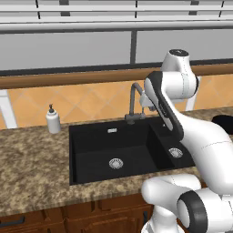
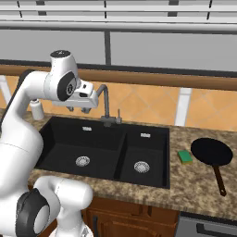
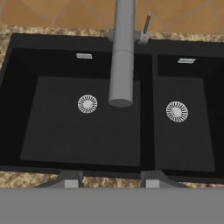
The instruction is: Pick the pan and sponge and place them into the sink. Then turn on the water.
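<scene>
The black double-basin sink (image 2: pixel 60 150) is set in the speckled counter, and both basins hold nothing. On the counter right of it lies the black pan (image 2: pixel 212 152), its brown handle toward the front edge. The green sponge (image 2: pixel 185 157) lies between the pan and the sink. My gripper (image 2: pixel 77 109) hangs high over the larger basin, left of the grey faucet (image 2: pixel 105 102) and far from pan and sponge. In the hand view the gripper (image 3: pixel 111 178) looks straight down at the sink (image 3: pixel 57 131), fingertips apart with nothing between them. No water runs from the faucet (image 3: pixel 121 65).
A white soap dispenser (image 1: pixel 53 119) stands on the counter left of the sink (image 1: pixel 73 150). The faucet's small lever (image 3: pixel 145 27) sits at its base, right of the spout. An orange tiled backsplash and a wooden ledge rise behind the counter.
</scene>
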Available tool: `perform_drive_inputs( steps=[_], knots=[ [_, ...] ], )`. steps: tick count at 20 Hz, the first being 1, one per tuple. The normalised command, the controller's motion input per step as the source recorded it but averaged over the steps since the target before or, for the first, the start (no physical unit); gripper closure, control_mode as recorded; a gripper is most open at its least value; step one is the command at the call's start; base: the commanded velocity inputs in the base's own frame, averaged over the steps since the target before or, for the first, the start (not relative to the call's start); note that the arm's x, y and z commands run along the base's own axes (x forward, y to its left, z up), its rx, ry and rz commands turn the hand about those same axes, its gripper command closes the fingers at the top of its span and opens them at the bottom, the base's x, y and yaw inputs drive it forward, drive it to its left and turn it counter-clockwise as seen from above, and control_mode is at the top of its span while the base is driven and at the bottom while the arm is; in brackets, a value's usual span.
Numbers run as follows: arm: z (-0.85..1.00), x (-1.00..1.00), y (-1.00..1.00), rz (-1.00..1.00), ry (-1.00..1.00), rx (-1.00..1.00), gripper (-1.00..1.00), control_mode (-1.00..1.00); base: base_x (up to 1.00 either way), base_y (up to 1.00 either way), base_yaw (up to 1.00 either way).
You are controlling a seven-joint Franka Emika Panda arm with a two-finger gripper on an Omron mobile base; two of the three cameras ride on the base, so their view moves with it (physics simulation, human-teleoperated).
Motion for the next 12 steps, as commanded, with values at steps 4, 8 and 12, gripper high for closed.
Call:
perform_drive_inputs(
  steps=[4,8,12],
  knots=[
    [0.00,0.00,0.00,0.00,0.00,0.00,-1.00,1.00,0.00,-0.01,0.00],
    [0.00,0.00,0.00,0.00,0.00,0.00,-1.00,1.00,0.00,-0.19,0.00],
    [0.00,0.00,0.00,0.00,0.00,0.00,-1.00,1.00,0.00,-0.39,0.00]
  ],
)
